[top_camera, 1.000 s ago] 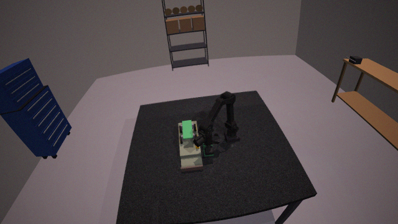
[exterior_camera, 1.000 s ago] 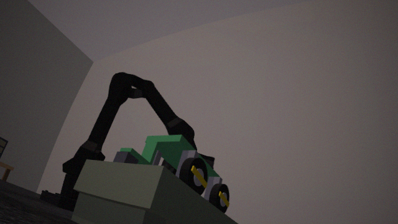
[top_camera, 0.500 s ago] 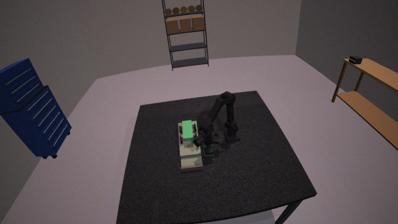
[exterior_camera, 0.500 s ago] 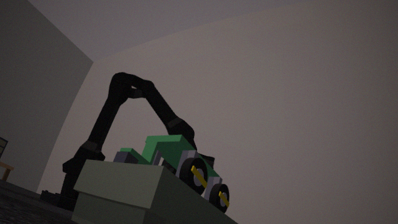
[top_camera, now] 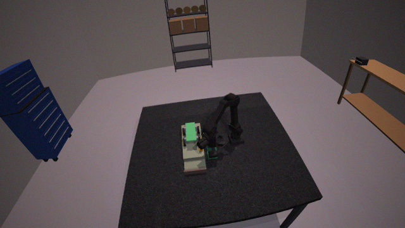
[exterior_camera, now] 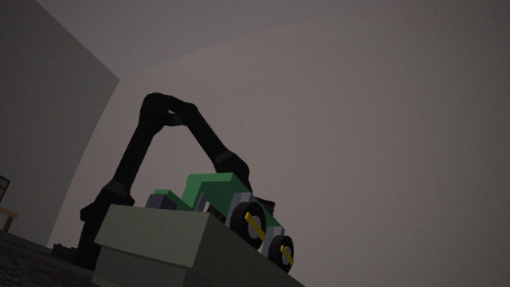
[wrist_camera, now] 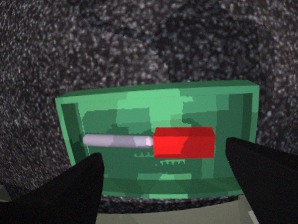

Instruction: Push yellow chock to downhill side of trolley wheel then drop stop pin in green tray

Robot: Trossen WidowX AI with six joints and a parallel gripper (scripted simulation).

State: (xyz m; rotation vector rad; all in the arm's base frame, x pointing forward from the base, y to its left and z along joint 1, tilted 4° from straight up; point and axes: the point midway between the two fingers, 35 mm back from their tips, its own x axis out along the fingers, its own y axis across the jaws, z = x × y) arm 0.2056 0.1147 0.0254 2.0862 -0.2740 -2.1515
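Observation:
The red-headed stop pin [wrist_camera: 182, 143] lies flat in the green tray [wrist_camera: 73, 123], its grey shaft pointing left. My gripper [wrist_camera: 165, 153] [top_camera: 204, 145] is open and hangs just above the tray, with its two dark fingers apart on either side of the pin and not touching it. The green-topped trolley [top_camera: 190, 131] [exterior_camera: 215, 191] sits on the pale ramp [top_camera: 193, 163] [exterior_camera: 159, 235], just left of the gripper. Two of its black wheels [exterior_camera: 249, 225] with yellow bars show in the exterior view. The chock is hidden behind the arm and trolley.
The ramp and tray stand close together on the black table [top_camera: 253, 177]; the arm's base [top_camera: 235, 136] is right of them. A blue cabinet [top_camera: 31, 111], a shelf rack [top_camera: 190, 35] and a wooden bench [top_camera: 376, 95] stand far off.

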